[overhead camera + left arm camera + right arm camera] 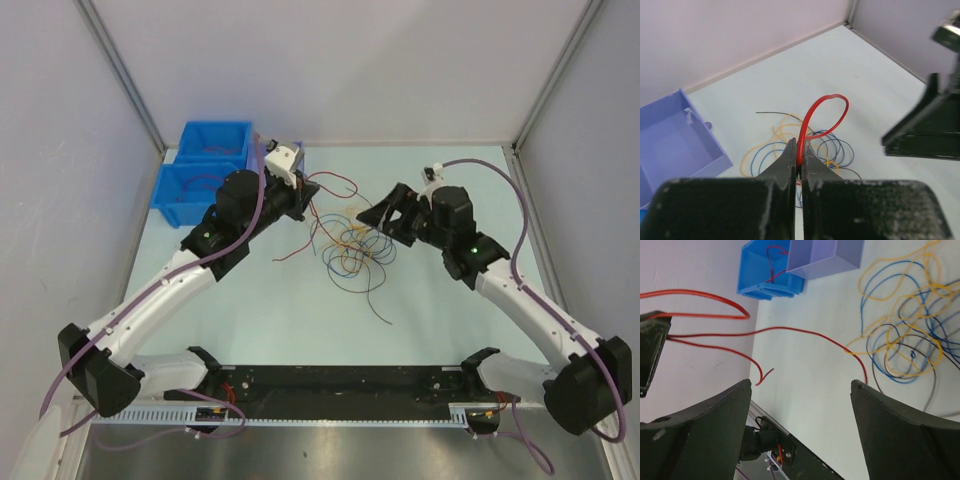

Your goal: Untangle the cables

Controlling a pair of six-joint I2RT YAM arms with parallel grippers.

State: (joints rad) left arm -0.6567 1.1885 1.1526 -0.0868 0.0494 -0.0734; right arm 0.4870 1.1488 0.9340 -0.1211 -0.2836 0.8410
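Note:
The cables (350,245) lie as a loose tangle of blue, yellow, orange and dark wires in the middle of the table, between my two grippers. My left gripper (311,196) is shut on a red cable (336,180) and holds it above the table, left of the tangle. In the left wrist view the red cable (826,109) loops up out of the closed jaws of the left gripper (799,150), above the tangle (805,150). My right gripper (375,218) is open and empty, right of the tangle. In the right wrist view the red strands (790,331) run across in front of its spread fingers (900,430).
Two blue bins (205,165) stand at the back left, and one (769,270) has a red wire in it. A pale bin (675,142) sits left of the tangle. Grey walls enclose the table. The right gripper's black body (925,125) is close to my left gripper.

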